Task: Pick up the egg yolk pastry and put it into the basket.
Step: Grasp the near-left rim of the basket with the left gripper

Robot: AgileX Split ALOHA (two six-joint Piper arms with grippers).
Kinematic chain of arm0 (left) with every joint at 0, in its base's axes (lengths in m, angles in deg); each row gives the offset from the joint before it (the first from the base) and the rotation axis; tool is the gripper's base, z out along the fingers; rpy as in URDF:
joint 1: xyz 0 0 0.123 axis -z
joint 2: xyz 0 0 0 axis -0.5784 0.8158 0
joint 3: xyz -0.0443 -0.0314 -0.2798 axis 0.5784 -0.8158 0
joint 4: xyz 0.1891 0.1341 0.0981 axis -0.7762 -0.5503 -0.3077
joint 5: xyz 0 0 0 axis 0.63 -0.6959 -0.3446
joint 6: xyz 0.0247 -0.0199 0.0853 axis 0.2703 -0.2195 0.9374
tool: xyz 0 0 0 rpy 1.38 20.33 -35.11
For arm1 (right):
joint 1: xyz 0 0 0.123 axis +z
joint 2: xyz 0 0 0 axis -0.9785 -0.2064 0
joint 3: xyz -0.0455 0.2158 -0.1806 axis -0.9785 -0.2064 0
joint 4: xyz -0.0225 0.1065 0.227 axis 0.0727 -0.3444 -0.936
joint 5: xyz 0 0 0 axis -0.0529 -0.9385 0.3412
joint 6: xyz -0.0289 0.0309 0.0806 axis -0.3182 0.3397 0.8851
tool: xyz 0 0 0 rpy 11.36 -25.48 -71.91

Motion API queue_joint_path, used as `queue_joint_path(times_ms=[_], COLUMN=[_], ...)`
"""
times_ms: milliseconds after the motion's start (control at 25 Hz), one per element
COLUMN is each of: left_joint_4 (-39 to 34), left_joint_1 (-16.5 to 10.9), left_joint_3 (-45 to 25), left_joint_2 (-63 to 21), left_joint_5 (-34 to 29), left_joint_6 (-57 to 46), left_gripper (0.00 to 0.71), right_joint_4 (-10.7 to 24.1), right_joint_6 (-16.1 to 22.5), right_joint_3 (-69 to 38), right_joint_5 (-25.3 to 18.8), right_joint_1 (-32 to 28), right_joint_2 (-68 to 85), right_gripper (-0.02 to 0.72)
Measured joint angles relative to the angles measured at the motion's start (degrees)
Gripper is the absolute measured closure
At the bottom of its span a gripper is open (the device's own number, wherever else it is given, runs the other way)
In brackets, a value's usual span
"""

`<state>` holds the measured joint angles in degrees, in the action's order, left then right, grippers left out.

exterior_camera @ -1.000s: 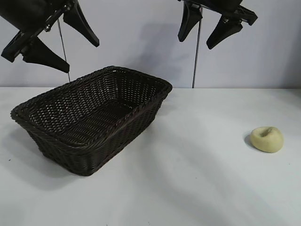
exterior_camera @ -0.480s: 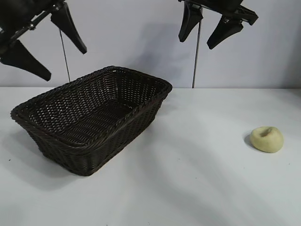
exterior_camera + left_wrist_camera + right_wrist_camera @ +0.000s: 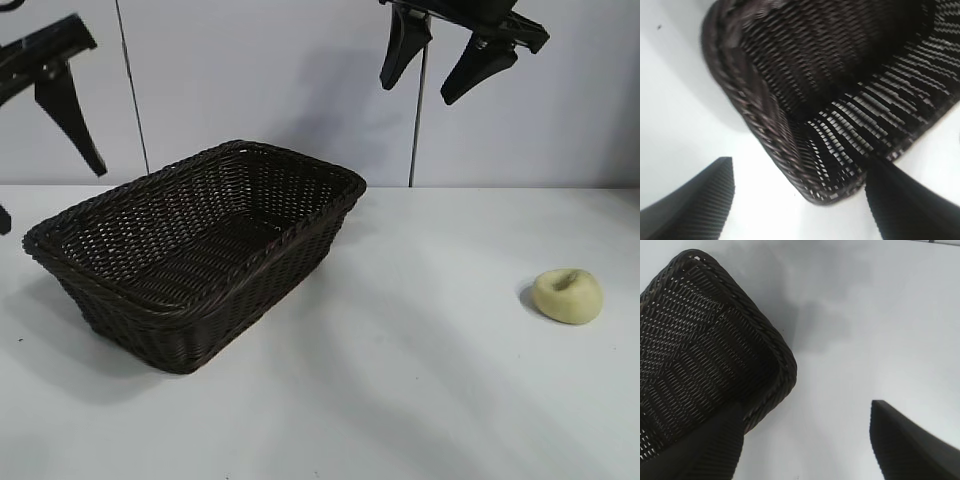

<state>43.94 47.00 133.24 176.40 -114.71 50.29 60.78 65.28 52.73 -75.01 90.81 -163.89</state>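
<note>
The egg yolk pastry, a small pale yellow bun with a brownish dimple, lies on the white table at the right. The basket, dark brown wicker, stands at the left-centre and looks empty. My left gripper hangs open at the far left edge, beside and above the basket's left end, with one finger partly cut off. My right gripper is open high above the basket's far right corner, well away from the pastry. The left wrist view shows the basket between open fingers. The pastry shows in neither wrist view.
The white table stretches between basket and pastry. A pale wall with two thin vertical rods stands behind. The right wrist view shows one basket corner and bare table.
My left gripper has swung to the left and lower, partly leaving the exterior view. The right gripper, basket and pastry have not moved.
</note>
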Motion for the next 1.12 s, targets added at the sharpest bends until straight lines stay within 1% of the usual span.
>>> queue_joint_path(times_ms=[120,160,360,520,840,920,1120], left_joint_4=[0.5,0.6,0.9,1.0,1.5,1.6,1.7], left_joint_1=[1.0,1.8,5.4,5.9,5.9,5.9,5.9], left_joint_3=[-4.3,-5.3,-7.4,-7.4,-7.4,-7.4,-7.5], left_joint_2=[0.0,0.0,1.0,4.7,10.1,10.6,10.6], left_joint_5=[5.4,7.2,14.2,16.3,22.3,22.8,22.8], left_joint_6=[-3.3,-4.3,-9.9,-11.8,-12.6,-12.6,-12.8], left_gripper=[0.178,0.178,0.178,0.178,0.181,0.229,0.509], right_joint_4=[0.1,0.1,0.1,0.1,0.2,0.4,0.5], right_joint_6=[0.0,0.0,0.0,0.0,0.0,0.0,0.0], right_joint_3=[0.0,0.0,0.0,0.0,0.0,0.0,0.0], right_joint_5=[0.0,0.0,0.0,-0.3,-0.8,-0.8,-0.8], right_joint_1=[0.0,0.0,0.0,0.0,0.0,0.0,0.0], right_joint_2=[0.0,0.0,0.0,0.0,0.0,0.0,0.0], right_gripper=[0.188,0.188,0.188,0.188,0.188,0.188,0.188])
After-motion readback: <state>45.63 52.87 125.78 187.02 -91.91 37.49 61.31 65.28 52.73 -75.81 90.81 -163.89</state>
